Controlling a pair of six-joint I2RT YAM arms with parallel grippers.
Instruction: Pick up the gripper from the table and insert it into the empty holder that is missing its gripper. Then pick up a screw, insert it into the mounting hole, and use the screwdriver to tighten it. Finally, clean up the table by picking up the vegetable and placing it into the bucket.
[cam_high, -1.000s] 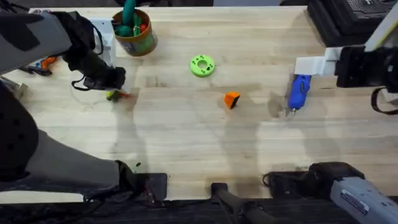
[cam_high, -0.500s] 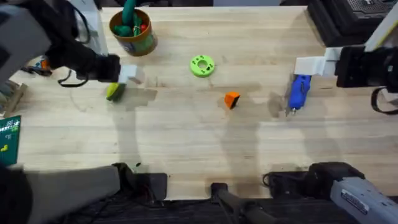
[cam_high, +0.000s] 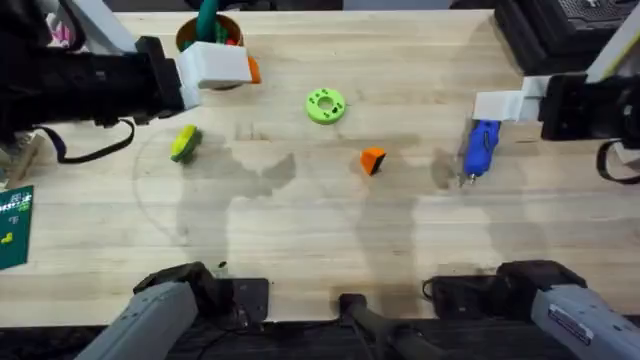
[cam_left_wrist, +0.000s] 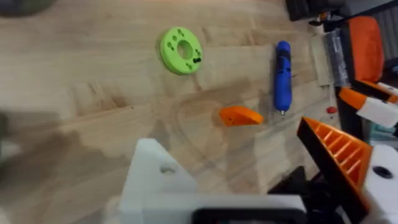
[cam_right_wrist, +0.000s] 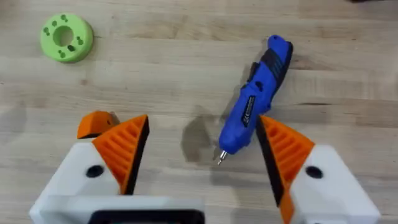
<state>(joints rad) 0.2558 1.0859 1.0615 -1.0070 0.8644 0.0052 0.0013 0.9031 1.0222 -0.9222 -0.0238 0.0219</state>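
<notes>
The gripper (cam_high: 372, 160), a small orange plastic wedge with a dark end, lies loose on the wooden table near its centre. The holder (cam_left_wrist: 163, 180) is a plain white angular block with a round hole, mounted on one jaw of the left arm; it carries no orange tip. The screwdriver (cam_high: 481, 148) is a stubby bright blue cylinder with a dark tip; it lies flat toward the right side of the table, well apart from the wedge. The vegetable (cam_high: 184, 143), yellow-green and oblong, lies on the table at the left. The bucket (cam_high: 205, 38), brown-olive and round, stands at the back edge, left of centre, upright, with colourful items inside.
</notes>
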